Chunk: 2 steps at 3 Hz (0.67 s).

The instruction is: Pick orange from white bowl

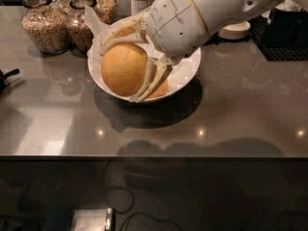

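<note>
Fingers [150,81] clamp orange [120,66] from both sides, gripper [119,75] upper centre of frame, holding fruit above white bowl [191,73] on desk [240,109] so it clears rim.

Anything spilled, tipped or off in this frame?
Nothing stands out. The gripper is shut on the orange, holding it over the white bowl, which sits upright on the counter with its paper liner inside. Another orange lies in the bowl; the grain jars behind stand upright. No spills visible.
</note>
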Each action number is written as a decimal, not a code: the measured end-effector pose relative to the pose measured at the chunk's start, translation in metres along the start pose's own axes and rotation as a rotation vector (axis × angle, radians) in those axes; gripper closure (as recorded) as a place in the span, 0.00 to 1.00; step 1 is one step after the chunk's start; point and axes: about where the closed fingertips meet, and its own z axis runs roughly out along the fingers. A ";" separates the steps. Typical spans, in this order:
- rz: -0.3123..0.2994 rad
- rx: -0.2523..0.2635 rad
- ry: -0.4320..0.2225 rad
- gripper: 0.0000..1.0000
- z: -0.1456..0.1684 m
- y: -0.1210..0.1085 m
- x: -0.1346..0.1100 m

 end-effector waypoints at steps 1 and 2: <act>0.047 0.001 0.040 1.00 0.002 0.017 -0.034; 0.047 0.001 0.040 1.00 0.002 0.017 -0.034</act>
